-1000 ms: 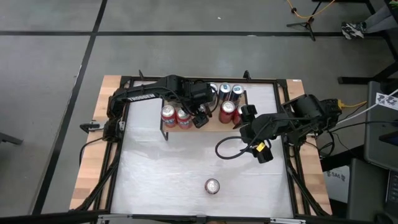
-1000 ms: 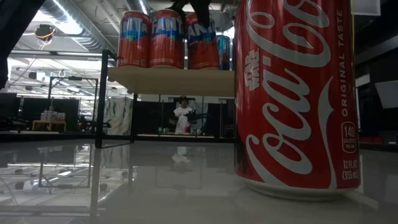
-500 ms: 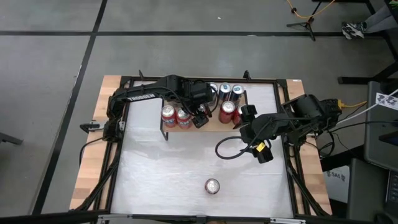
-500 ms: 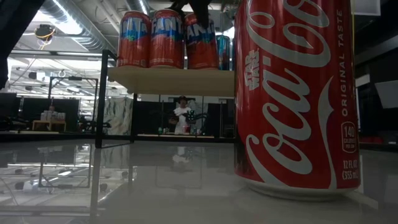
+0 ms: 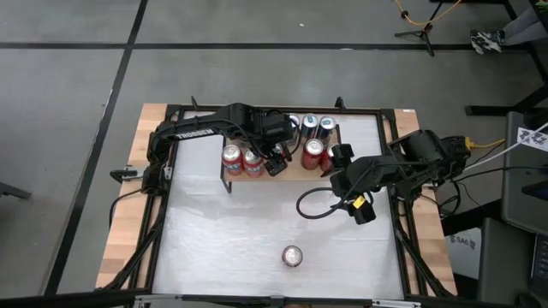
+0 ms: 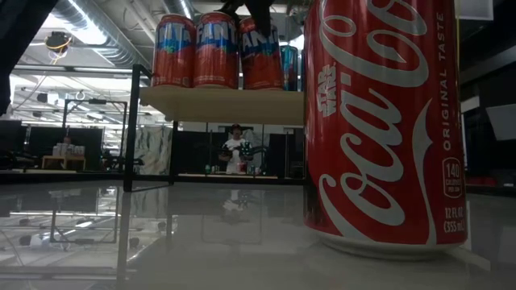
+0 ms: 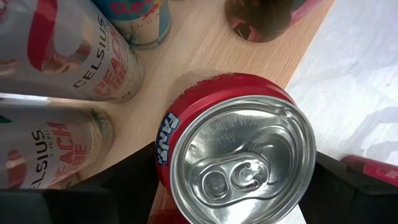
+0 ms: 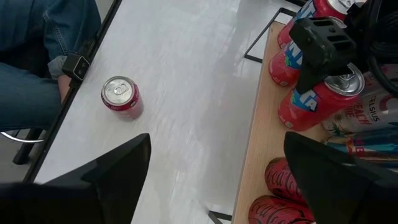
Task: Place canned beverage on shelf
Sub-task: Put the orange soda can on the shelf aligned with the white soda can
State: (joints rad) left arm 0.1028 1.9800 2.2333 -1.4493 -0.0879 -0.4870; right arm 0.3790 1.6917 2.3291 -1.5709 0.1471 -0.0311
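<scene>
- High view: your left gripper [image 5: 276,160] stands over the shelf [image 5: 295,175] at the table's [image 5: 214,231] far edge.
- Left wrist view: its jaws straddle the Fanta can [image 7: 239,149] standing on the shelf plank; whether they grip it I cannot tell. Release and lift, I judge.
- Right wrist view: your right gripper [image 8: 217,180] waits wide open, empty; the Coca-Cola can [image 8: 121,96] stands near the table's front edge, next to fetch.

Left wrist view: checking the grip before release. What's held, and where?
The left gripper clasps the Fanta can by its upper sides; right gripper holds nothing.

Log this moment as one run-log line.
left end effector: around Fanta can on shelf | right end effector: open, waiting beside shelf | Coke can: on table, untouched
</scene>
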